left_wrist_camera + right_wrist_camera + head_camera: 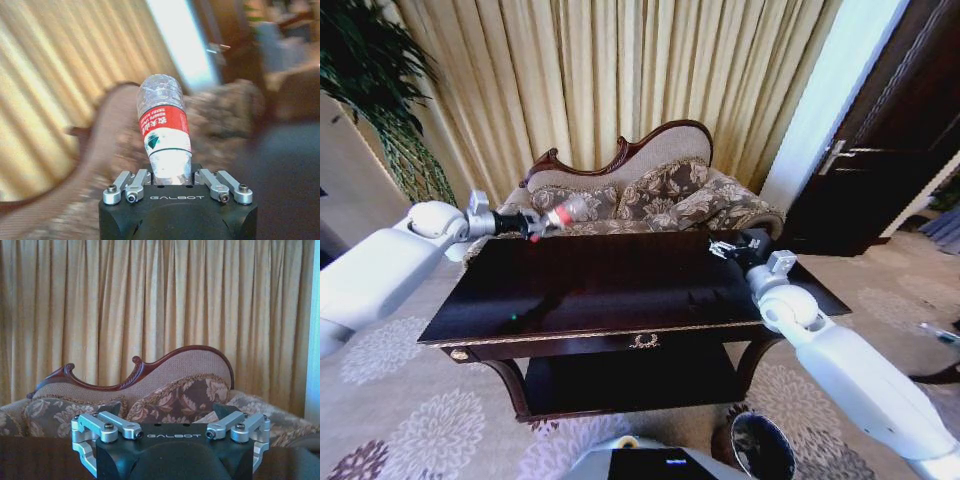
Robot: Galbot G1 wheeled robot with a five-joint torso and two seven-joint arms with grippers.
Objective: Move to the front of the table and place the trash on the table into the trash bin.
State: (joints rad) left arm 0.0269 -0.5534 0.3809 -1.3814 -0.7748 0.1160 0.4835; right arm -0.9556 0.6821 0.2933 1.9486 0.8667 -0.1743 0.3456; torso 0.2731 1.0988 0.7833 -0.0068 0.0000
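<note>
clear plastic bottle point(565, 212) with a red label sits tight in my left gripper point(542, 222). i can see the fingers squeezed on its lower end in the left wrist view, bottle point(164, 131) sticking out from the gripper point(172, 182). i hold it up in the air over the far left corner of the dark shiny table point(600, 285), close to the sofa point(650, 190). my right gripper point(728, 248) hangs over the far right side of the table, and its fingers are spread wide with nothing in them point(172, 437). it points at the sofa and the gold curtains point(160, 305).
</note>
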